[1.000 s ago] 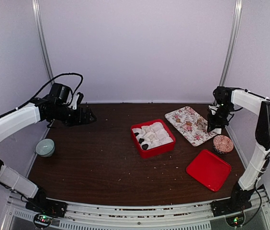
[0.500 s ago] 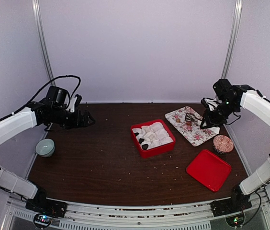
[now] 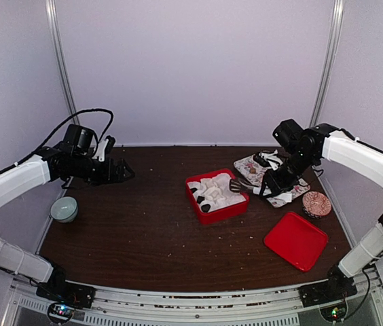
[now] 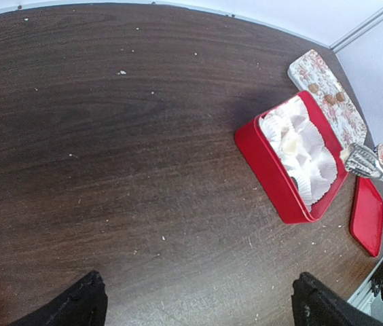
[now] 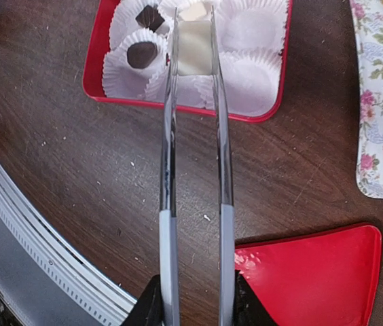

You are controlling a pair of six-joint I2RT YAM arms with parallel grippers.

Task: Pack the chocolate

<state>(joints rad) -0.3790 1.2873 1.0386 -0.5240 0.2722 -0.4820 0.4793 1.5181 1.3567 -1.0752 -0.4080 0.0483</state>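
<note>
Mostly white cups [image 5: 252, 30] in red box [image 5: 94, 68], few w/ dark chocs [image 5: 140, 54]; tongs [image 5: 169, 149] over.

Laboratory robot cell: a dark wood-grain bench [image 3: 144, 231] enclosed by plain pale walls [image 3: 191, 68] and aluminium corner posts [image 3: 58, 61], with a white left arm [image 3: 15, 178] and right arm [image 3: 365, 153] bolted to a metal rail [image 3: 191, 302] along its near edge.

The table [image 3: 137, 217] is dark brown. The box [image 3: 220, 213] and the lid [image 3: 296, 240] are bright red — the paper cups [image 5: 246, 75] are white. The dark chocolates [image 5: 141, 54] are almost black, the pale chocolate [image 5: 194, 47] is cream, the tongs [image 5: 170, 149] silver. The tray [image 5: 381, 102] is white with pink flowers.
</note>
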